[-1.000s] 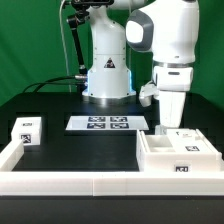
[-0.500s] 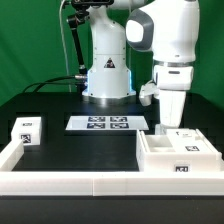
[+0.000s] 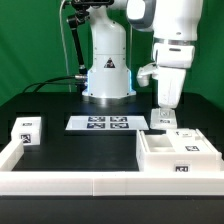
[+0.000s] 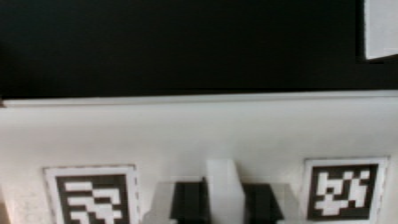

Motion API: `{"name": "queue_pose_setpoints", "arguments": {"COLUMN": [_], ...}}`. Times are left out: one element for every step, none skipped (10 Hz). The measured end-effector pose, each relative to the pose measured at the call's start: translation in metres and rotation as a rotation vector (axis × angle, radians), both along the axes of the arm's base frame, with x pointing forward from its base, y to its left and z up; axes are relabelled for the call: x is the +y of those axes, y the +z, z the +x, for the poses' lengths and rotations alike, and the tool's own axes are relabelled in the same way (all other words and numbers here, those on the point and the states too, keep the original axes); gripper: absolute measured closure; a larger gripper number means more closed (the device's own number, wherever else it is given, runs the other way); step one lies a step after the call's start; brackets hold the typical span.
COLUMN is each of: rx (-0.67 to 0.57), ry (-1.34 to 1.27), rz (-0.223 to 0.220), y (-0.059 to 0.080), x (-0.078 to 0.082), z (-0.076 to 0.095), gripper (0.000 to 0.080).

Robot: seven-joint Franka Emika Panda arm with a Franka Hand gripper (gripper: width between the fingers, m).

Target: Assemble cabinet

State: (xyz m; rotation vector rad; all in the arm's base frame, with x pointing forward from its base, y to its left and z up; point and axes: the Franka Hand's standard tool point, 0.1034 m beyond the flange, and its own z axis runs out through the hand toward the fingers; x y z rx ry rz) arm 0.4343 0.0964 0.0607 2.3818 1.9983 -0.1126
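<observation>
Lifted the gripper (image 3: 165, 120) since a moment ago; hangs just behind the cabinet (image 3: 180, 160), sitting at 4 o'clock on the table (image 3: 60, 105). Fingers are tight. Little white block (image 3: 27, 131) far off at 8 o'clock.

The wrist view is blurred, and its edge crops two tags (image 4: 89, 195) on the held white piece.

Your exterior camera faces the robot base (image 3: 107, 75) from the near edge of the table (image 3: 60, 105), slightly raised, while your wrist camera looks down at close range on the held white piece, which both views share.
</observation>
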Motion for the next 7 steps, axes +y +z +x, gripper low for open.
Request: {"name": "queue_pose_setpoints", "arguments": {"rx": [0.002,0.001,0.003,0.004,0.004,0.005,0.005], "ry": [0.014,0.021,0.025,0.024,0.008,0.009,0.009], "rz": [-0.003,-0.003,-0.003,-0.003,-0.004,-0.004,-0.004], "y": [0.002,0.003,0.003,0.002,0.002,0.001,0.001], "x": [-0.007,-0.014,-0.019,-0.023,-0.023,-0.023,-0.023], "z": [0.007,0.013,0.017,0.021,0.02,0.02,0.02], "gripper": [0.0731,0.073,0.073,0.073,0.073,0.073,0.073]}}
